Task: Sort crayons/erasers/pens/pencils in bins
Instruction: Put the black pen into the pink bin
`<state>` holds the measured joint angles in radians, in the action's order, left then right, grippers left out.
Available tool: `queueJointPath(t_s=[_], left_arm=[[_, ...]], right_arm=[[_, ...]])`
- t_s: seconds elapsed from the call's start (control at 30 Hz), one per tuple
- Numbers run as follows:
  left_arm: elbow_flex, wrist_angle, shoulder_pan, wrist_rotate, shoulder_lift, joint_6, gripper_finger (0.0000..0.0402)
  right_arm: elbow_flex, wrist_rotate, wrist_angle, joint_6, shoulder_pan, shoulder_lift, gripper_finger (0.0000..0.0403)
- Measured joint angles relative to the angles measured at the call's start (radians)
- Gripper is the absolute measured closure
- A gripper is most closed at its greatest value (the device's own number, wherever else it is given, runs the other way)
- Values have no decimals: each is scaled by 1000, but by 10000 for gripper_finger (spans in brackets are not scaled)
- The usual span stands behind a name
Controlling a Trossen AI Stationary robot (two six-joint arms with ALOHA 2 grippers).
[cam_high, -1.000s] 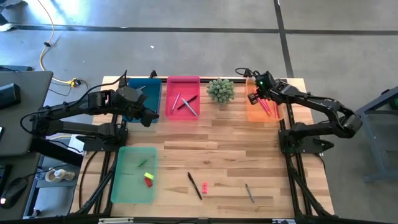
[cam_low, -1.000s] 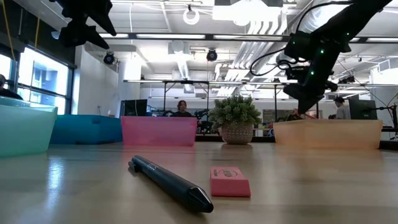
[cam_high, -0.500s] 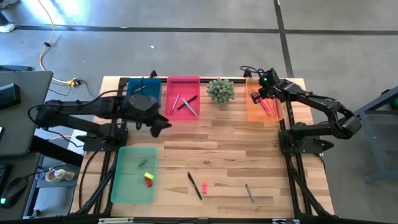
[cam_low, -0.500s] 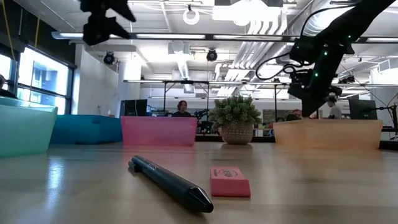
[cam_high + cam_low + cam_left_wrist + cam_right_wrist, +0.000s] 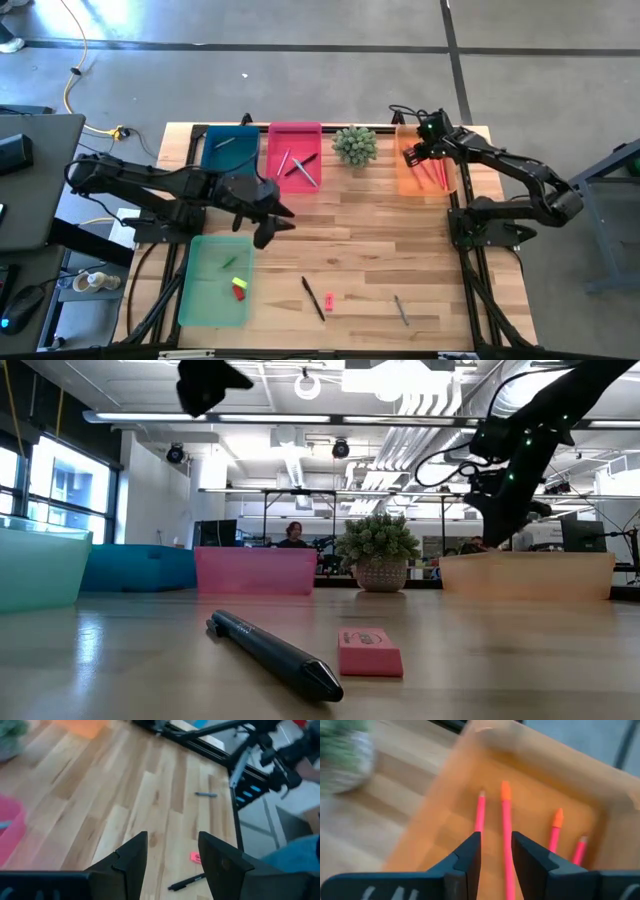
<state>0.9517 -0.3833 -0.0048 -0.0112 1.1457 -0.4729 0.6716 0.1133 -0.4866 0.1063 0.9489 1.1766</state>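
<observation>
My right gripper [image 5: 496,854] hovers open over the orange bin [image 5: 404,183] at the table's far right. Several pink pencils lie on the bin's floor, and one [image 5: 506,820] shows in the gap between the fingers, below them. My left gripper [image 5: 275,222] hangs open and empty above the bare wood, just past the green bin's [image 5: 200,295] far right corner. A black pen [image 5: 313,298], a pink eraser [image 5: 328,299] and a grey pen [image 5: 401,310] lie flat near the table's near edge.
A teal-blue bin [image 5: 228,158] and a pink bin [image 5: 294,175] holding pens stand along the far edge, with a small potted plant [image 5: 354,146] between the pink and orange bins. The green bin holds a red eraser [image 5: 238,292] and small green pieces [image 5: 230,262].
My left gripper has swung from over the teal-blue bin toward the table's near edge and right, out over the bare wood, rolling as it went.
</observation>
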Motion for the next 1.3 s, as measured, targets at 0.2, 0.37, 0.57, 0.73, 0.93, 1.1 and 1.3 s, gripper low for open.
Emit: queueJointPath(t_s=[0.2,0.37,0.57,0.73,0.93,1.1,1.3], left_arm=[[98,2,-54,0,74,153,247],[177,-25,-83,0,134,254,247],[272,-146,-105,11,190,389,247],[340,-302,-129,78,225,512,247],[374,-420,-176,108,255,609,247],[376,-477,-245,166,290,682,247],[375,-481,-295,212,362,705,247]], right_arm=[[0,-147,-6,24,-2,-92,304],[0,-199,-6,77,-62,-222,304],[23,-151,-18,114,-214,-357,304],[103,-79,-97,150,-332,-360,304],[228,-7,-217,219,-467,-294,304],[327,70,-381,327,-581,-229,304],[384,143,-516,495,-719,-155,304]])
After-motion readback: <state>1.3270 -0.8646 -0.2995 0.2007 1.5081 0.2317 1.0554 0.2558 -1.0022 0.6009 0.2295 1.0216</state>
